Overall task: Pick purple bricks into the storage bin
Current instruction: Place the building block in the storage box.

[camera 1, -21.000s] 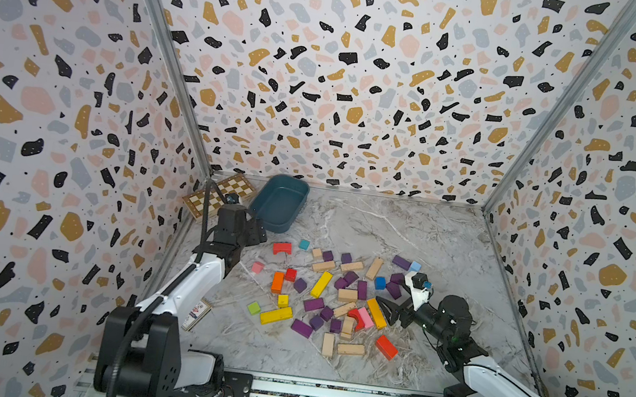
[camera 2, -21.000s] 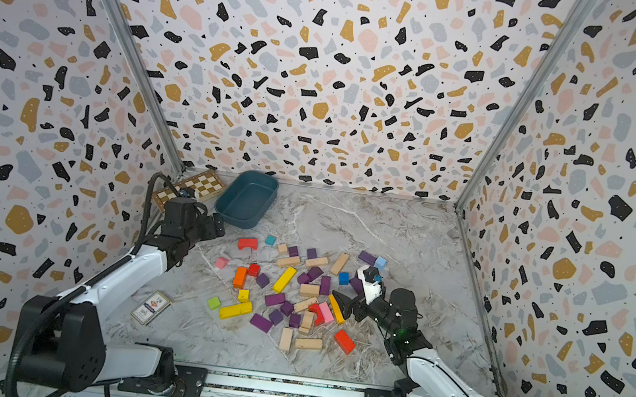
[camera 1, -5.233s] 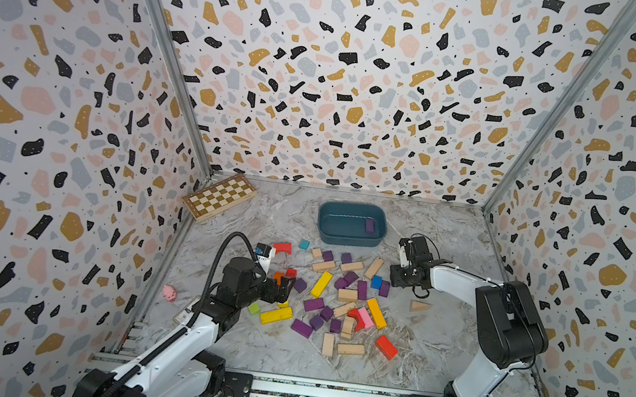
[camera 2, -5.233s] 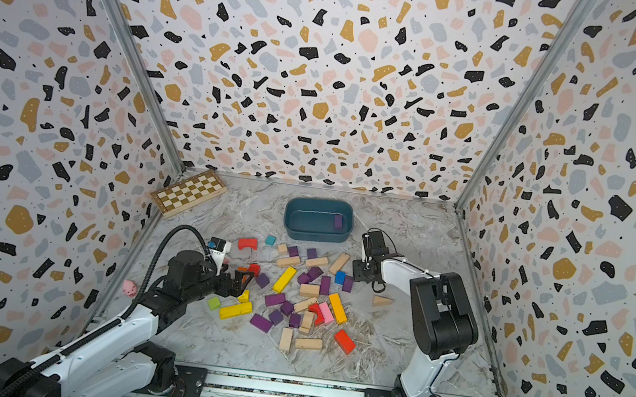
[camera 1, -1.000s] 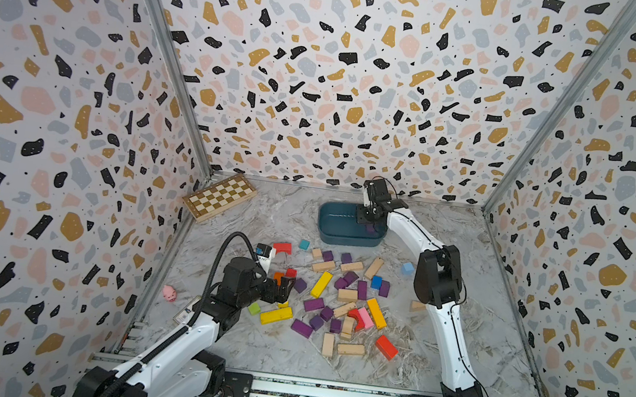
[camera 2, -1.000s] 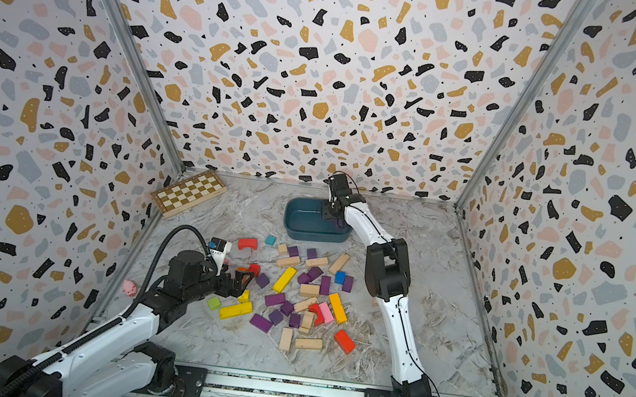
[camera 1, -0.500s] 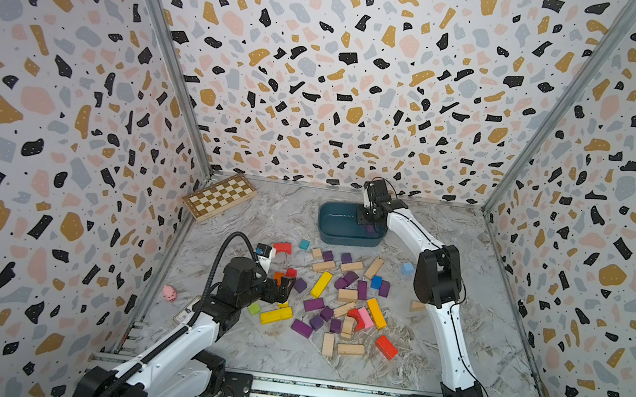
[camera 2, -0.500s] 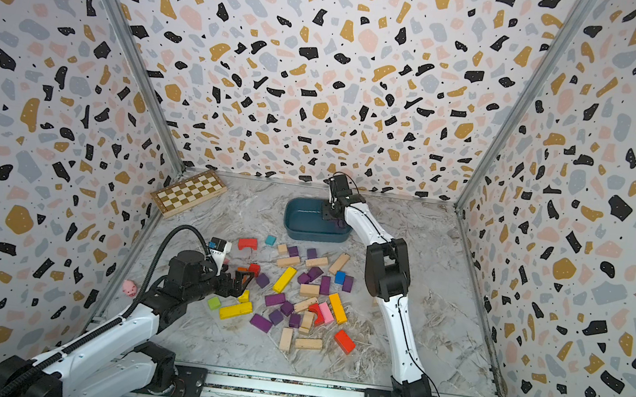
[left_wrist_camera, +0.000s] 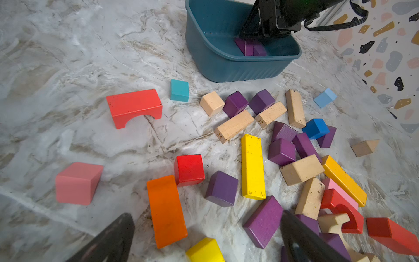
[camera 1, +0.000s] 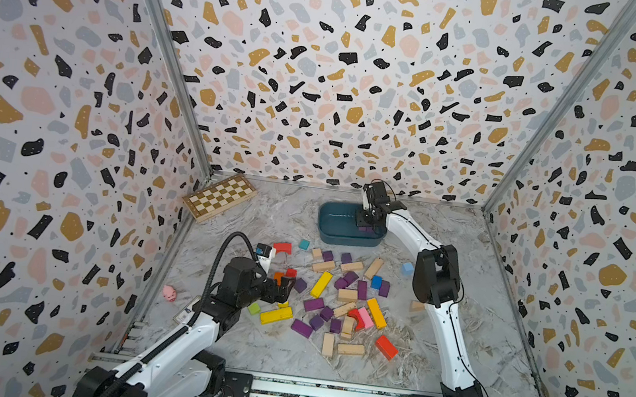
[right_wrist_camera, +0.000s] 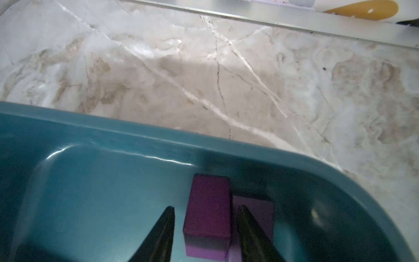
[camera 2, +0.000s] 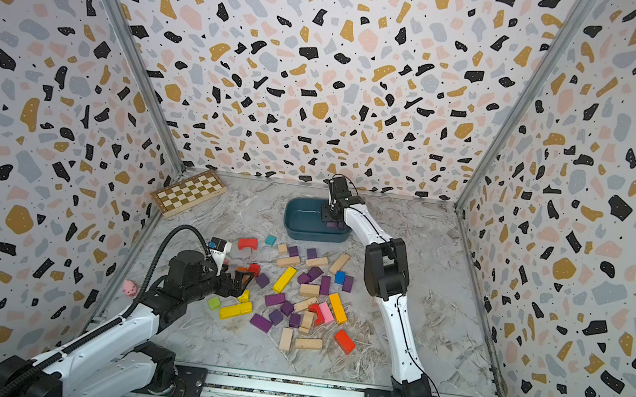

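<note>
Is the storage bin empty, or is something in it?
Not empty: the bin holds purple bricks, side by side near one corner.

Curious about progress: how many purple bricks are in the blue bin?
2: one purple brick between the fingers of the right end effector, the other beside it; more may be hidden.

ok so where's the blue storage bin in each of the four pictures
Top view: the storage bin sits far centre, right of the chessboard.
Top view: storage bin in the same spot, shifted slightly left in the picture.
Left wrist: storage bin beyond the teal cube.
Right wrist: storage bin close up, under the right gripper.
Shared landmark: the purple bricks inside it.
</note>
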